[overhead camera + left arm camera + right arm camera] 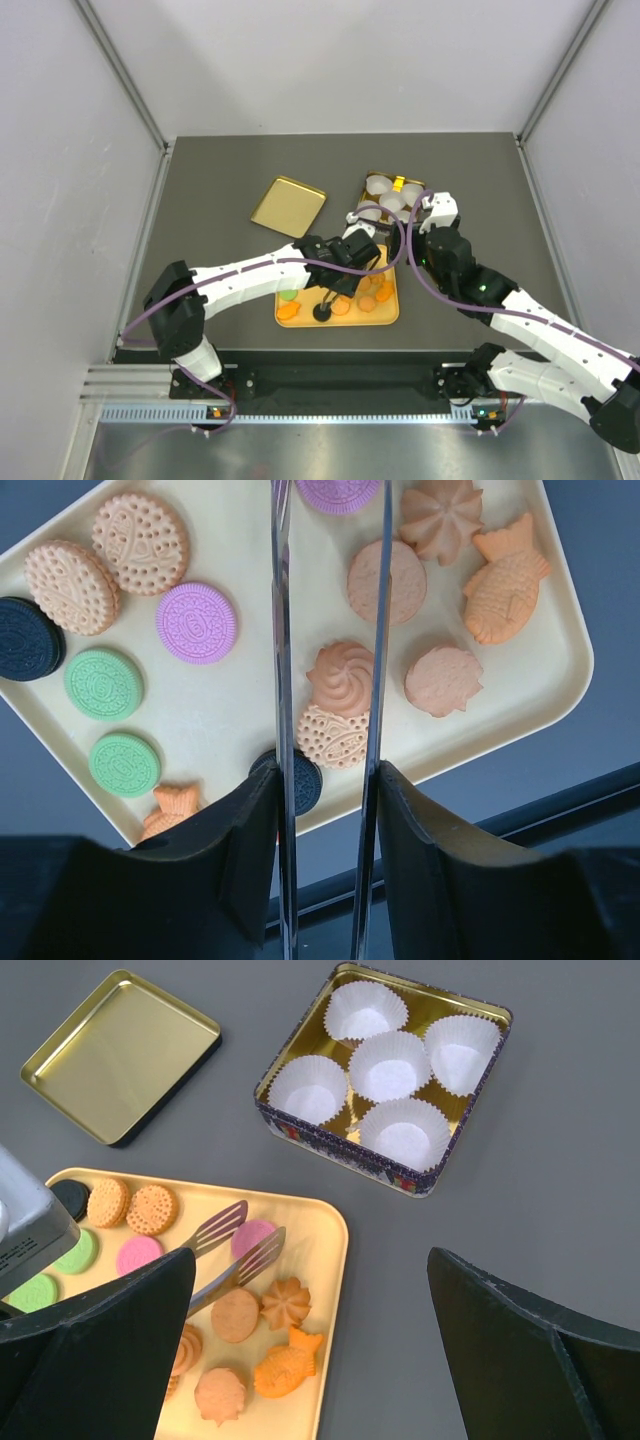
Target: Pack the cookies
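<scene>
Left gripper [328,780] pinched metal tongs [283,630] over a round pink cookie [252,1232] on the yellow tray [320,1290], presumably for pickup; right gripper [310,1345] gaped.

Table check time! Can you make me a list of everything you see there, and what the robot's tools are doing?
Surface: dark grey table.
Job's things: cookies on a yellow tray; tin with five empty paper cups.
Clutter: gold lid lying apart from the tin.
Tools: left tool holds tongs over the tray; right tool open, empty.
Cables: purple cables along both arms.
Surroundings: plain pale walls.
</scene>
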You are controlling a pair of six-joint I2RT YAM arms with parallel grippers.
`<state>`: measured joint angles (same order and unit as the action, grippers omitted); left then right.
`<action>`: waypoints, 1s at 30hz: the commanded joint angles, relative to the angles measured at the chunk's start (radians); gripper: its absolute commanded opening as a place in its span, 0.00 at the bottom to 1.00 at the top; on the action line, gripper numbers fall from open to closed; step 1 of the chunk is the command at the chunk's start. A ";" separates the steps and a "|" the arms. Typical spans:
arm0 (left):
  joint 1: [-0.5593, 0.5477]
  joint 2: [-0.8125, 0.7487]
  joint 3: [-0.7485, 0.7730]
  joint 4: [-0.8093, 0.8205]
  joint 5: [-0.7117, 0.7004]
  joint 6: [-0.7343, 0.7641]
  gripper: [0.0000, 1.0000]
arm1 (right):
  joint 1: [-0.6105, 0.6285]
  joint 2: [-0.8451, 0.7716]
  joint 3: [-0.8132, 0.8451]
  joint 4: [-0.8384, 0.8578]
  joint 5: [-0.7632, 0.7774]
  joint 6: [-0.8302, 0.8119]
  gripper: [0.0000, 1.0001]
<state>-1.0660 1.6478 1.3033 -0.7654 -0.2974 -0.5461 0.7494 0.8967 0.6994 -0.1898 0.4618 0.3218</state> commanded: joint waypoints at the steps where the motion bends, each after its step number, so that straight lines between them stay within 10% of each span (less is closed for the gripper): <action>1: -0.006 0.001 0.036 -0.012 -0.025 0.012 0.45 | -0.012 -0.025 0.009 0.016 0.014 -0.007 1.00; 30: -0.011 0.029 0.067 -0.058 -0.012 0.048 0.44 | -0.013 -0.022 0.009 0.016 0.015 -0.009 1.00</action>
<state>-1.0698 1.6684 1.3266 -0.8093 -0.3019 -0.5140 0.7494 0.8967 0.6994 -0.1898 0.4622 0.3218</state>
